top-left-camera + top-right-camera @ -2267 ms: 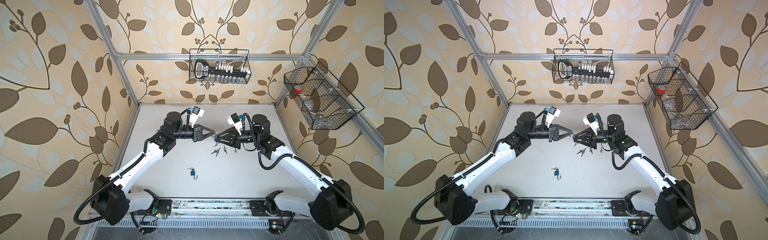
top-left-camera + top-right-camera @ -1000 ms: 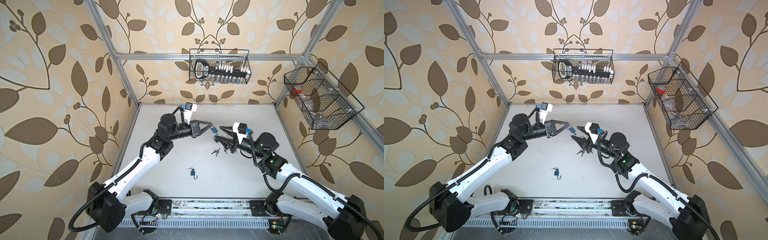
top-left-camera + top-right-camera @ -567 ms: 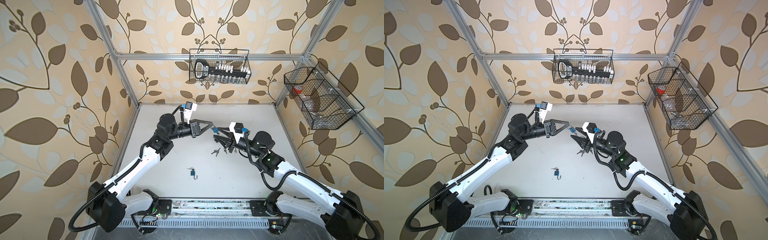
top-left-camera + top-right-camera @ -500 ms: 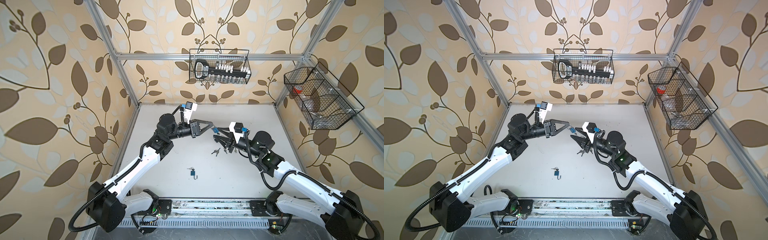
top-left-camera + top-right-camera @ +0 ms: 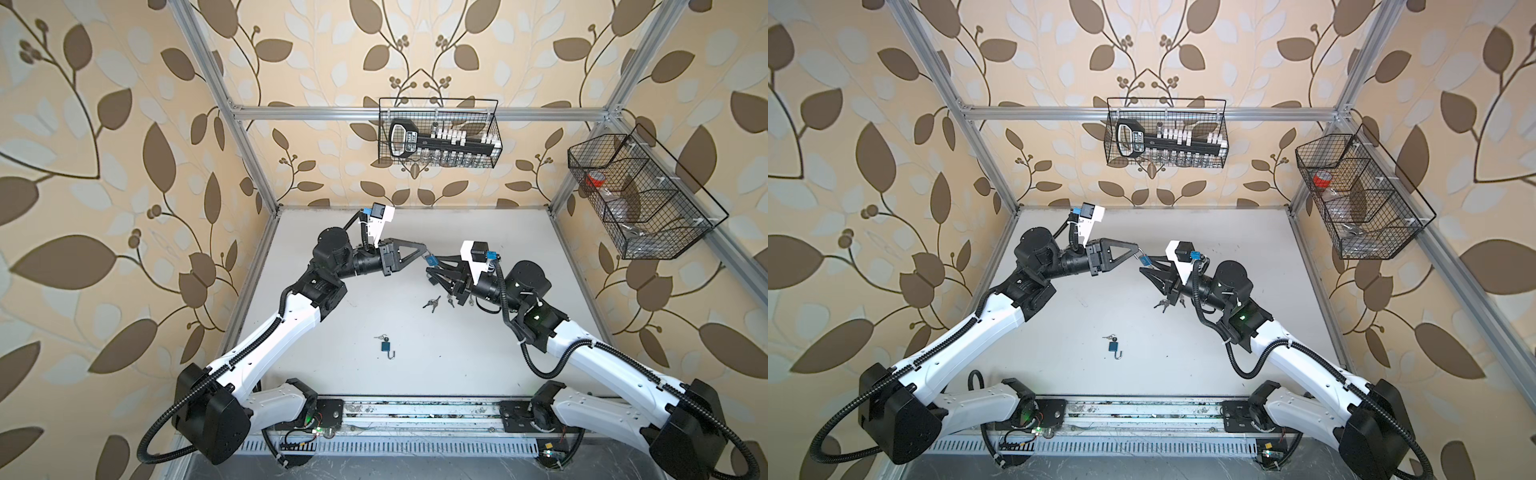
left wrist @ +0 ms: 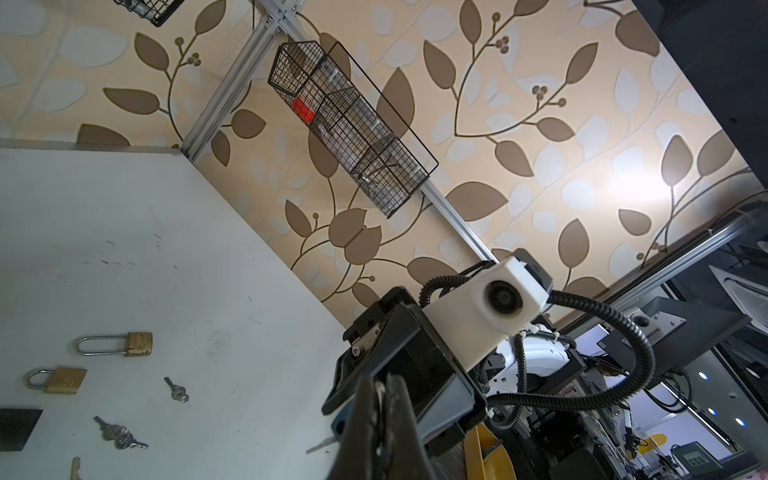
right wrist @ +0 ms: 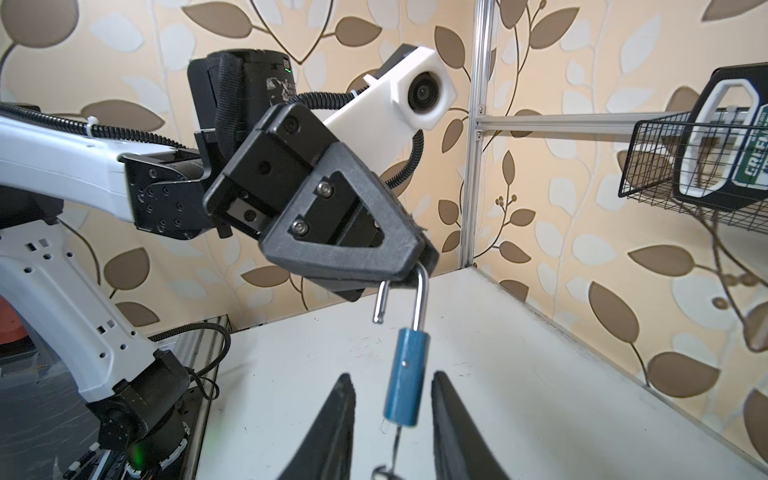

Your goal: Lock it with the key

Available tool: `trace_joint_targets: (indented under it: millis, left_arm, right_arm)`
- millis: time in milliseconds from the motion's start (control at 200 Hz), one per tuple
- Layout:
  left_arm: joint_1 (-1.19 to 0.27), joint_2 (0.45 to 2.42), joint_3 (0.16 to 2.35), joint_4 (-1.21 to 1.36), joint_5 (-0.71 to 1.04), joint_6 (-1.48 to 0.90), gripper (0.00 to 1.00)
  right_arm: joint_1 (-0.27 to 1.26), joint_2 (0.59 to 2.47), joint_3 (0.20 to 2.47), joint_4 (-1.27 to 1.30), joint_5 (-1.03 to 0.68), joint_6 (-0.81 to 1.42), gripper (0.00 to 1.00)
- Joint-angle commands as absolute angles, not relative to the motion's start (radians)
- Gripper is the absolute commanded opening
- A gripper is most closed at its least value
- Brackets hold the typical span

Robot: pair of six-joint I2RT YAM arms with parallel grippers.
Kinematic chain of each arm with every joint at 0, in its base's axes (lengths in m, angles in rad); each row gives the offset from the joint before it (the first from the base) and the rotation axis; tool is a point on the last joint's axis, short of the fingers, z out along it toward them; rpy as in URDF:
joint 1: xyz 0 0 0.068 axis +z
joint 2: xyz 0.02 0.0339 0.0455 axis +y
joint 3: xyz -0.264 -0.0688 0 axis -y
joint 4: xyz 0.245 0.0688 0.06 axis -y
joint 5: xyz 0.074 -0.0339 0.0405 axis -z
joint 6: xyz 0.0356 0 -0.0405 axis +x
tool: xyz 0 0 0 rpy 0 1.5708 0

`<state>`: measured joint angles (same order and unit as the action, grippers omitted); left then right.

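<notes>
right wrist view: left gripper clamped on the open shackle of the blue padlock, right gripper part-open astride its body, holding nothing; snapping it shut seems left to do.

blue padlock: I see a smooth satin blue body, painted metal by the look of it
shackle: bright polished steel, glossy
left gripper: matt black plastic, finely grainy to my eye
wrist camera housing: smooth white plastic, matt
table: white and matt, scuffed with dark marks
brass padlocks: dull yellow metal bodies; I read their shackles as shiny steel
keys: silvery metal
wire basket: thin black coated wire
frame rail: satin aluminium
</notes>
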<state>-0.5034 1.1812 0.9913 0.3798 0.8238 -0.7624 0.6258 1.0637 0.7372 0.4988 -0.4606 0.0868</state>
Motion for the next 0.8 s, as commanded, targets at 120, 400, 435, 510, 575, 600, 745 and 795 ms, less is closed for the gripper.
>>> trace_joint_targets:
  millis: [120,400,435,510,575,600,745,795]
  left_arm:
    - [-0.502,1.17,0.99,0.441,0.854,-0.754,0.0]
    - [-0.503,1.166,0.982,0.44,0.85,-0.753,0.0]
    - [-0.503,1.166,0.981,0.44,0.849,-0.753,0.0]
    - [-0.503,1.164,0.983,0.436,0.849,-0.747,0.0]
    - [-0.503,1.163,0.986,0.428,0.845,-0.742,0.0]
    - [-0.503,1.163,0.987,0.424,0.845,-0.74,0.0]
    - [-0.503,1.154,1.005,0.362,0.824,-0.695,0.0]
    - [-0.503,1.151,1.013,0.335,0.812,-0.675,0.0]
  right_arm:
    - [0.619,1.063,0.773,0.529,-0.481,0.114,0.26]
    - [0.612,1.064,0.78,0.543,-0.52,0.16,0.17]
    - [0.611,1.063,0.778,0.544,-0.526,0.167,0.16]
    - [0.612,1.062,0.778,0.548,-0.533,0.179,0.12]
    - [0.61,1.06,0.778,0.548,-0.54,0.188,0.09]
    - [0.609,1.06,0.779,0.548,-0.543,0.195,0.08]
    - [0.595,1.056,0.787,0.556,-0.584,0.251,0.01]
    - [0.59,1.058,0.793,0.556,-0.596,0.273,0.0]
